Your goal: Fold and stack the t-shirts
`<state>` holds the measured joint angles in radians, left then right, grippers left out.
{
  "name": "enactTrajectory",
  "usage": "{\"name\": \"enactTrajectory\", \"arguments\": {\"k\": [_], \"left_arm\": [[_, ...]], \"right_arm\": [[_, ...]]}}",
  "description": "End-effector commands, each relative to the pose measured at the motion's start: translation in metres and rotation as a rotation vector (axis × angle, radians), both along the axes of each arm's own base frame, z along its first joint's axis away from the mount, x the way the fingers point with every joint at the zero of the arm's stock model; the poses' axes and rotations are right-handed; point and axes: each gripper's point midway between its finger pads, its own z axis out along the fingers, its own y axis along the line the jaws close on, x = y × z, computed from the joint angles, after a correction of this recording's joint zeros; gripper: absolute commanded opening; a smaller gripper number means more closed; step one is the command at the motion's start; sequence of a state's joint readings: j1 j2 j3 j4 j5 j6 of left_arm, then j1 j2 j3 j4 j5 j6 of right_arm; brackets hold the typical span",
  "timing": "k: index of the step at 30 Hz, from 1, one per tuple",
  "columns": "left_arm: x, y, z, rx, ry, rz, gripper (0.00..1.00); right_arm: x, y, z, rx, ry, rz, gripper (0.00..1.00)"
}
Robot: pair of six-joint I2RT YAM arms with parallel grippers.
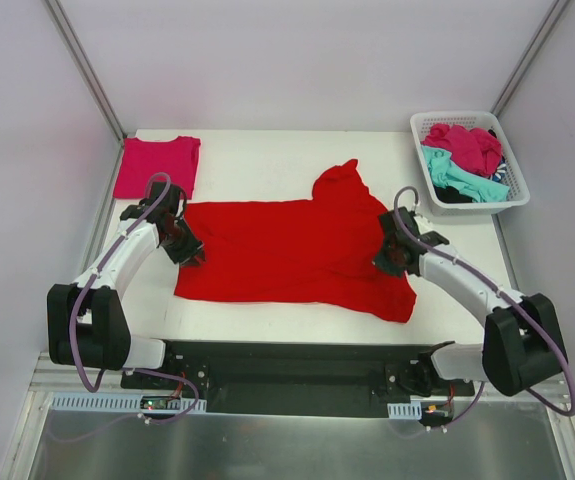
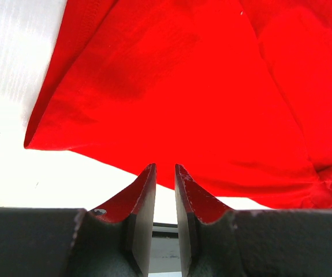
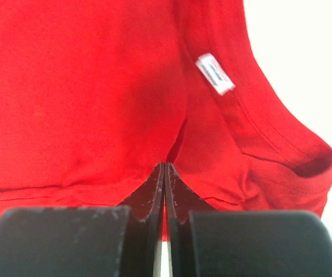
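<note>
Red t-shirt [image 1: 287, 250] spread across the middle of the table [image 1: 267, 150], my right gripper [image 1: 383, 262] clenched on its cloth, my left gripper [image 1: 192, 254] at its left edge, jaws slightly parted, holding nothing

The white counter [image 1: 267, 160] carries a big red t-shirt [image 1: 287, 250] spread nearly flat across its middle, with one part bunched up toward the far side. A folded pink t-shirt [image 1: 157, 165] lies flat at the far left corner. A white lattice basket [image 1: 472, 207] sits at the far right corner, well apart from both.
</note>
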<state>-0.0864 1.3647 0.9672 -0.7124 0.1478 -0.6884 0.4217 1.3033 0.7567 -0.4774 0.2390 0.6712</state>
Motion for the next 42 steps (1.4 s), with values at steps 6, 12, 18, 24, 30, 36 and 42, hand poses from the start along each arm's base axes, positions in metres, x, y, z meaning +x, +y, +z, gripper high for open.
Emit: {"name": "enactTrajectory", "arguments": {"k": [6, 12, 18, 24, 30, 36, 42], "left_arm": [[0.0, -0.001, 0.006, 0.011, -0.015, -0.028, 0.19], [0.002, -0.002, 0.006, 0.008, -0.014, -0.029, 0.19], [0.002, -0.002, 0.007, 0.007, -0.013, -0.025, 0.19], [0.002, -0.003, 0.007, 0.002, -0.014, -0.028, 0.19], [0.0, -0.005, 0.006, -0.007, -0.009, -0.039, 0.19], [-0.002, -0.005, 0.006, -0.013, -0.011, -0.046, 0.19], [-0.003, -0.006, 0.009, -0.02, -0.021, -0.051, 0.2]], "right_arm": [[0.064, 0.039, 0.044, -0.011, -0.051, 0.154, 0.01], [0.086, 0.09, 0.029, 0.028, 0.021, 0.288, 0.01], [0.097, 0.143, 0.018, 0.045, 0.046, 0.394, 0.01], [0.106, 0.178, 0.019, 0.042, 0.044, 0.461, 0.01], [0.117, 0.178, 0.02, 0.008, 0.03, 0.469, 0.01], [0.125, 0.17, 0.014, -0.019, 0.039, 0.472, 0.01], [0.128, 0.157, -0.001, -0.032, 0.066, 0.461, 0.01]]}}
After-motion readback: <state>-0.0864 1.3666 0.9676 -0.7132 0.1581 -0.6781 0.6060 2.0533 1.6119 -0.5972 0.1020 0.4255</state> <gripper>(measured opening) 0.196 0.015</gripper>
